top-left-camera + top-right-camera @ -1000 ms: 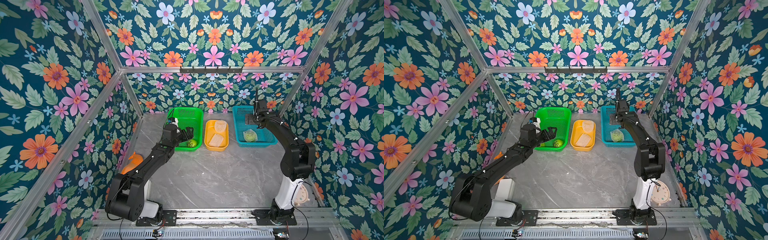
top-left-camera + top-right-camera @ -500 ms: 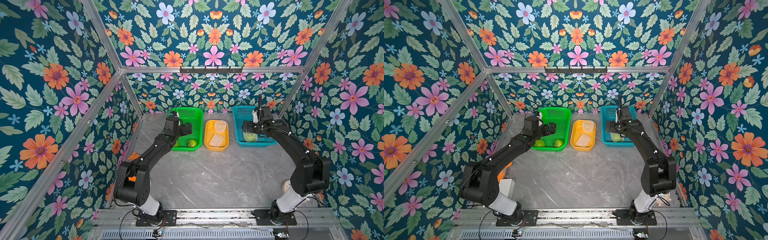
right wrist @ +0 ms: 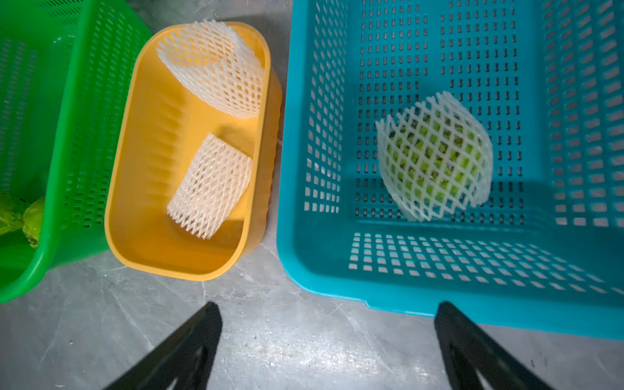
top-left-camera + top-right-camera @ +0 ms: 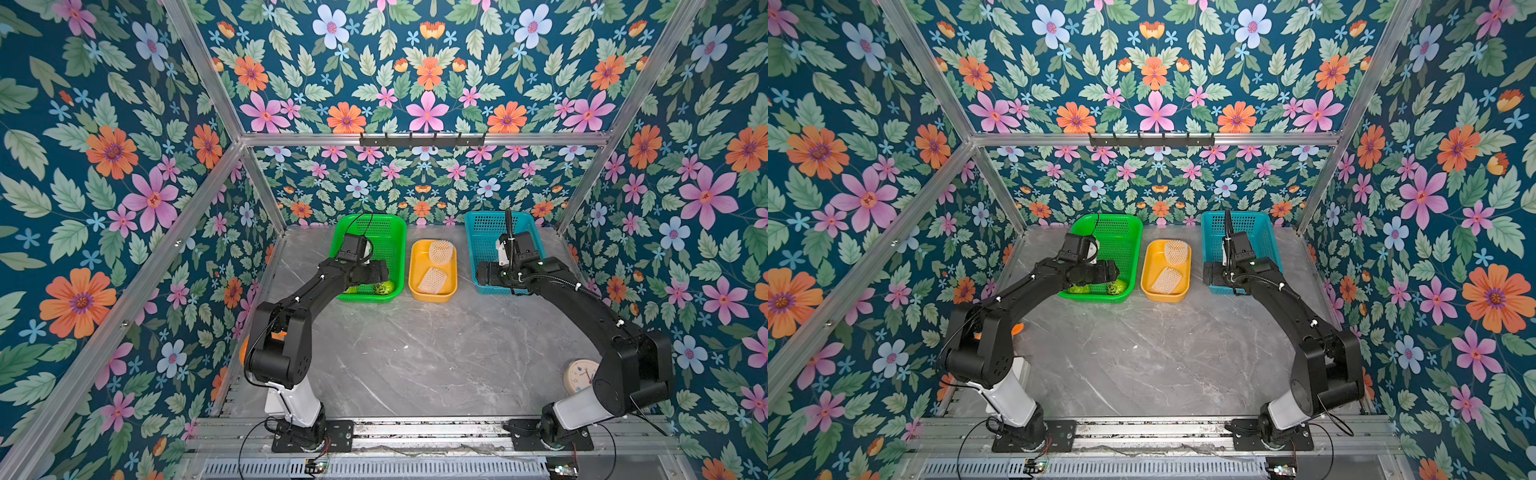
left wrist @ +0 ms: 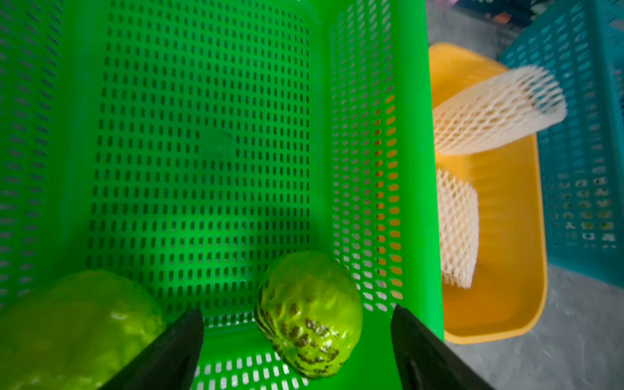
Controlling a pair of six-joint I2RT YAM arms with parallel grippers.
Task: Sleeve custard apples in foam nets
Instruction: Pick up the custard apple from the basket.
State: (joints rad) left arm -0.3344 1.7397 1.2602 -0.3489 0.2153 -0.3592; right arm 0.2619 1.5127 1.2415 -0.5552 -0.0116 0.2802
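Two bare custard apples lie at the near end of the green basket. The dark-patched apple sits below the fingers of my left gripper, which is open. The other apple lies to one side. Two empty foam nets rest in the yellow tub. A netted custard apple sits in the blue basket. My right gripper is open and empty over bare table by that basket's near edge.
The green basket, yellow tub and blue basket stand in a row at the back wall. A small round clock lies by the right arm's base. An orange plush toy shows behind the left arm.
My left gripper has dropped toward the near end of the green basket, still above the dark-patched apple. My right gripper has drawn back out of the blue basket to its near edge.
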